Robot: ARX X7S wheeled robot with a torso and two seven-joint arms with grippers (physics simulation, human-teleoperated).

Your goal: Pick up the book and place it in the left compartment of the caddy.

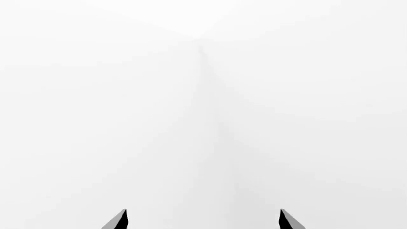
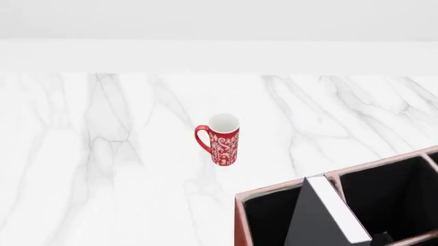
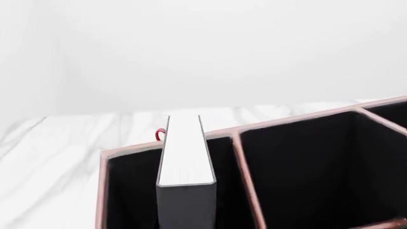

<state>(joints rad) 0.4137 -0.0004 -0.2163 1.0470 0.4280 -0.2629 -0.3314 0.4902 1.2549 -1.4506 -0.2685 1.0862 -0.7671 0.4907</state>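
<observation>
Book (image 3: 184, 157) is upright over the caddy's (image 2: 238, 220) left compartment (image 3: 130, 191), just ahead of the unseen right pincer, grip impossible to tell; left pincer (image 1: 203, 220) spread, empty.

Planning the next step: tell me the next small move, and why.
Probably lower the right arm, shifting slightly left: the thick black book with white page edges still has to go down into the long left compartment of the reddish-brown leather-look caddy, with no fingers showing on it.
</observation>
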